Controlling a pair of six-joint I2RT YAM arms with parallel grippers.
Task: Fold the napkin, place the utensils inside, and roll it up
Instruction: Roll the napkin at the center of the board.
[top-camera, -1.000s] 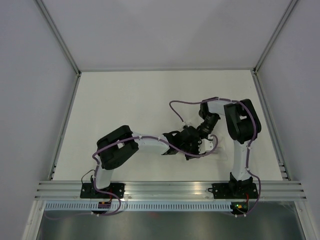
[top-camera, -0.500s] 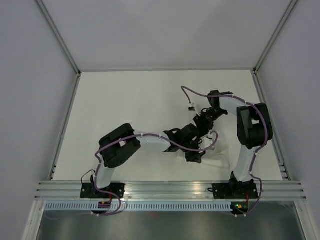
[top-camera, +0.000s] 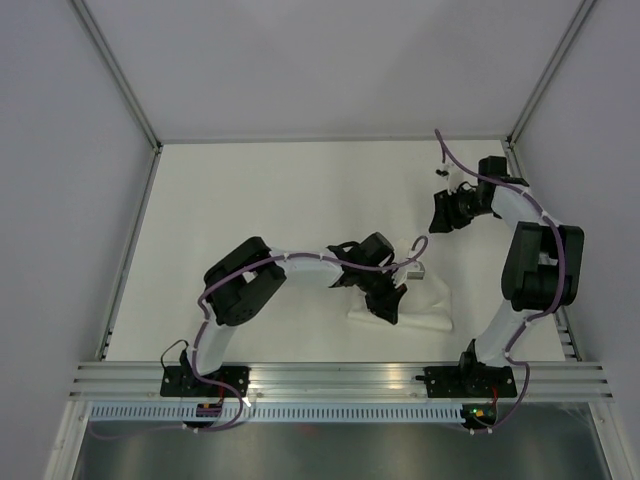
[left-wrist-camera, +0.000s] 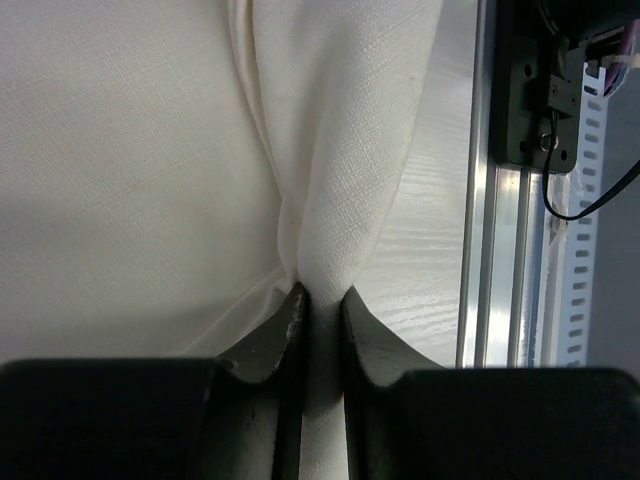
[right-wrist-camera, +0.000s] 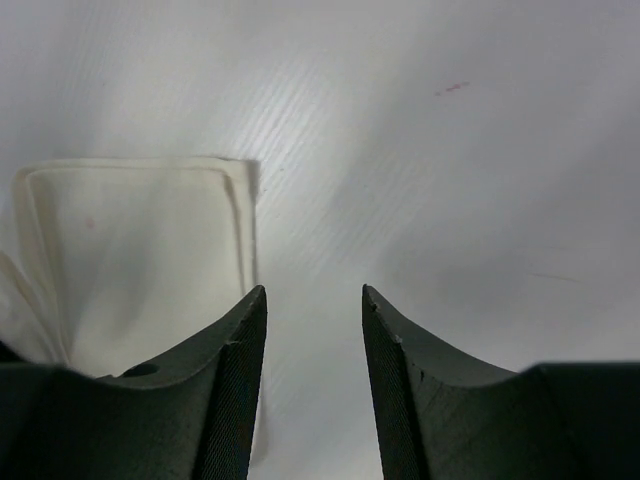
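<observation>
The white napkin (top-camera: 425, 318) lies partly spread out, with a folded strip along its front edge, near the table's front, right of centre. My left gripper (top-camera: 390, 308) sits on its left part. In the left wrist view that gripper (left-wrist-camera: 320, 292) is shut on a pinched fold of the napkin (left-wrist-camera: 340, 150), with cloth filling the gap between the fingers. My right gripper (top-camera: 437, 212) hangs at the back right, well away from the napkin. Its jaws (right-wrist-camera: 312, 290) are open with only bare table between them, and a hemmed corner of the napkin (right-wrist-camera: 130, 250) shows to the left. The utensils are out of view.
An aluminium rail (top-camera: 340, 378) runs along the near edge, close to the napkin, and shows in the left wrist view (left-wrist-camera: 490, 250). Enclosure walls with metal posts (top-camera: 130, 90) bound the table. A purple cable (top-camera: 455, 160) loops off the right arm.
The right arm has swung from beside the left gripper out to the back right, and its jaws have opened. The left gripper has kept its hold on the napkin, shifting only slightly.
</observation>
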